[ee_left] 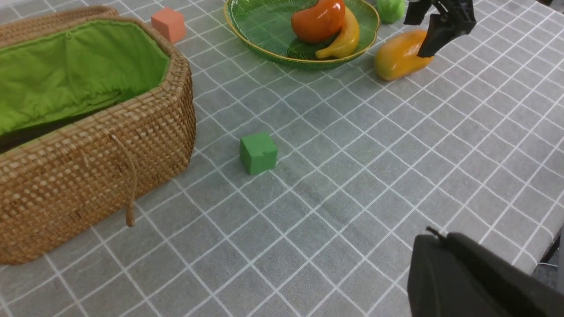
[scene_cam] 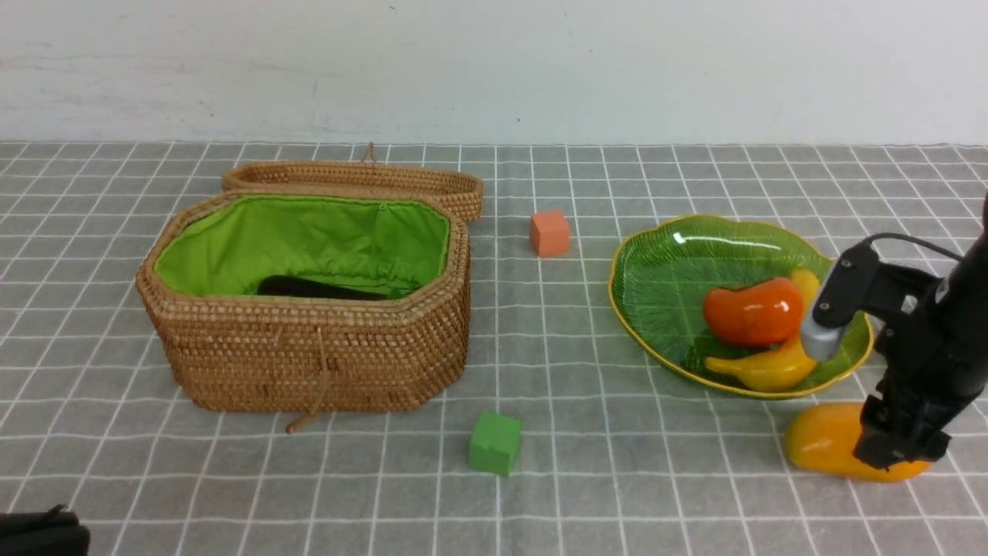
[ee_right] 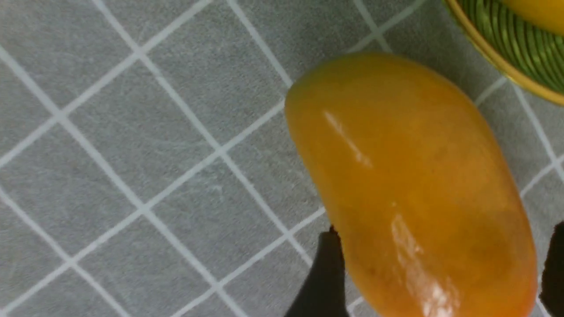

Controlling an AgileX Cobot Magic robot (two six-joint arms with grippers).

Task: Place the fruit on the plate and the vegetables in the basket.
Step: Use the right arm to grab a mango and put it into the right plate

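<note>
The mango (scene_cam: 826, 440) lies on the cloth just in front of the green plate (scene_cam: 679, 270). My right gripper (scene_cam: 899, 455) is down over the mango's right end, its dark fingers either side of it (ee_right: 443, 246). One finger touches the mango; a thin gap shows at the other, so the gripper is open. The persimmon (scene_cam: 752, 310) and banana (scene_cam: 764, 369) lie on the plate. The eggplant (scene_cam: 320, 289) lies dark in the basket (scene_cam: 309, 355). The light green gourd (ee_left: 391, 9) sits to the right of the plate. The radish is hidden. My left gripper (scene_cam: 38, 533) is at the near left corner, jaws unclear.
The basket's lid (scene_cam: 355, 181) hangs open behind it. An orange cube (scene_cam: 549, 233) sits between basket and plate. A green cube (scene_cam: 495, 442) sits in front of the basket's right corner. The table's near edge shows in the left wrist view (ee_left: 546, 255).
</note>
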